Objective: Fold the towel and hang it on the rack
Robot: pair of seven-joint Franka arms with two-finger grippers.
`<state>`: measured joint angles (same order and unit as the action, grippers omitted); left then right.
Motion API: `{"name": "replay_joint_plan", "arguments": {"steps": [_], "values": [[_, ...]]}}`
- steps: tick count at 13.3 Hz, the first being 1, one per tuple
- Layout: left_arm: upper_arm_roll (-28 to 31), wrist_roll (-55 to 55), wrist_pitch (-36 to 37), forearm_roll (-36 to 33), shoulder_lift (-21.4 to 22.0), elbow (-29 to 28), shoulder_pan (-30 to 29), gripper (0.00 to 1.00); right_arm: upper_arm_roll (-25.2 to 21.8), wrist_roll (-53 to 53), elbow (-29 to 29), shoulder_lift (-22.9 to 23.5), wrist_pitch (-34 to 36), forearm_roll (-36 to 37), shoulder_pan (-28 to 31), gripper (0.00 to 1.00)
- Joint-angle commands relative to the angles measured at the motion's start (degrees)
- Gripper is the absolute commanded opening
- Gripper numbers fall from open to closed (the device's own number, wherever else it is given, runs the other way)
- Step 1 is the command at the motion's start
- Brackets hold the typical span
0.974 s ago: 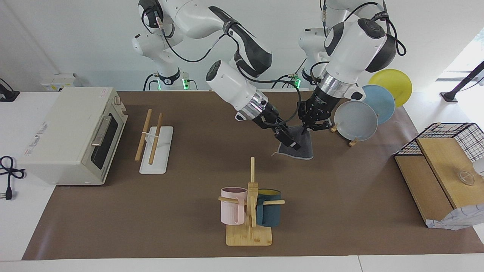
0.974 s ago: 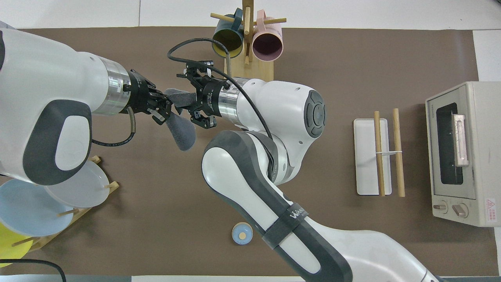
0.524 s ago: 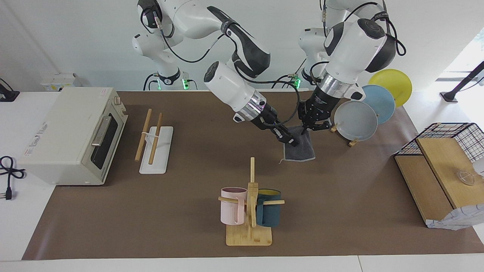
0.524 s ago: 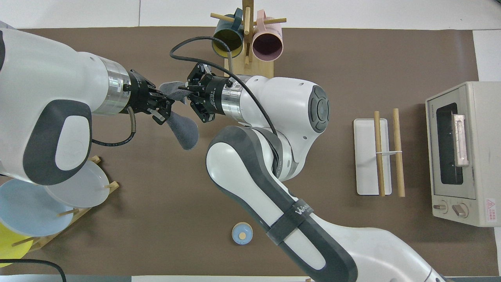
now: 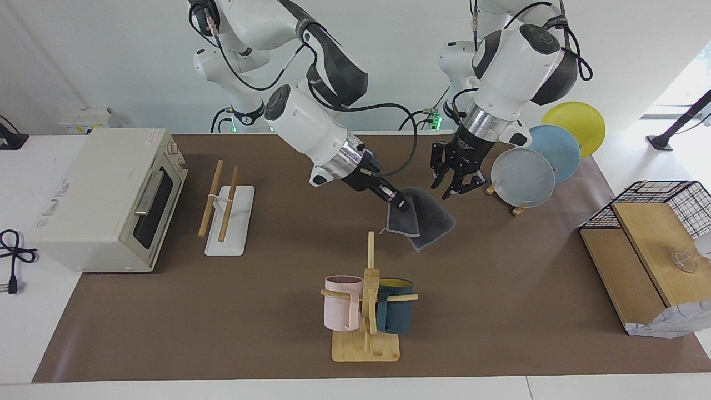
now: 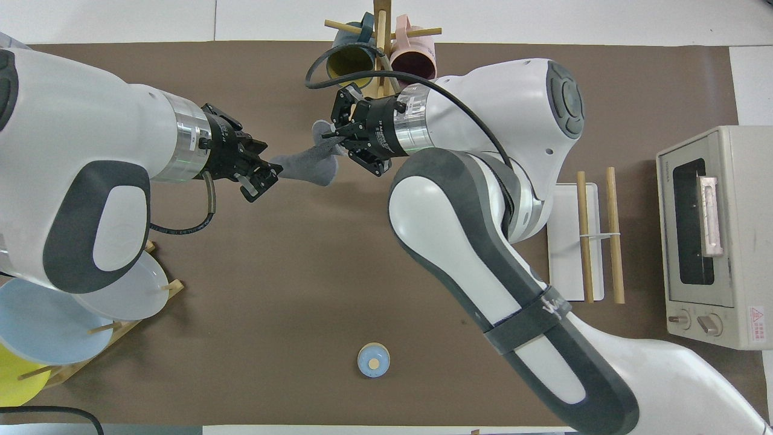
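The right gripper [image 5: 401, 203], fingertips pressed together, pinches one edge of the soft dark-grey cloth towel [image 5: 420, 223], which hangs from it in a loose fold, clear of the brown table mat [image 5: 500, 311]. In the overhead view this gripper [image 6: 326, 140] holds the towel [image 6: 305, 168] over the mat at about seven o'clock from the wooden mug stand [image 6: 381, 90] with its teal and pink mugs. The left gripper [image 5: 456, 188] hangs free of the towel with its fingers spread, at about two o'clock from the towel in the facing view, just beside the small wooden stand of round plates [image 5: 547, 153]. From overhead its fingertips [image 6: 261, 181] sit close to the cloth's trailing end. The rack [image 5: 226, 208], a low white rectangular base carrying two parallel light-wood rods, stands bare toward the right arm's end of the table, at nine o'clock from the towel in the facing view, beside the cream toaster oven [image 5: 105, 200].
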<state>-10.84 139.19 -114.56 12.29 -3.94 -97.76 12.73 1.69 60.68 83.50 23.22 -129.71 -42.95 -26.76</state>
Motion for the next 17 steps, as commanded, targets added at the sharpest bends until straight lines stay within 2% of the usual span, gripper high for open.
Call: {"name": "replay_joint_plan", "arguments": {"steps": [1,4,7,9,12,15,17], "values": [[0.8,-1.8,0.0,-0.3,2.9,-3.1,0.9,1.00,0.2,-5.3,1.5,-1.8,6.1,4.1,2.7,0.00],[0.9,-5.4,-0.2,-0.3,2.9,-3.3,0.3,1.00,0.3,-14.8,3.2,-4.8,18.9,14.9,6.5,0.00],[1.2,-14.6,-0.4,-0.3,3.1,-4.2,-1.4,1.00,0.2,-24.6,14.5,-12.7,22.2,21.4,11.1,0.00],[1.3,-24.9,-0.8,-0.3,3.3,-4.7,-3.8,1.00,0.3,-32.6,19.9,-16.3,25.1,22.6,17.9,0.00],[1.1,-42.8,-0.4,-0.3,3.3,-4.8,-9.5,1.00,0.2,-46.0,24.9,-18.9,28.0,22.9,26.7,0.00],[1.3,-63.6,-0.7,-0.3,3.4,-5.6,-13.4,1.00,0.2,-57.0,25.9,-20.0,29.4,29.7,31.8,0.00],[1.3,-76.6,-0.8,-0.3,3.3,-5.3,-16.1,1.00,0.2,-60.7,26.7,-20.8,29.6,31.1,34.5,0.00]]}}
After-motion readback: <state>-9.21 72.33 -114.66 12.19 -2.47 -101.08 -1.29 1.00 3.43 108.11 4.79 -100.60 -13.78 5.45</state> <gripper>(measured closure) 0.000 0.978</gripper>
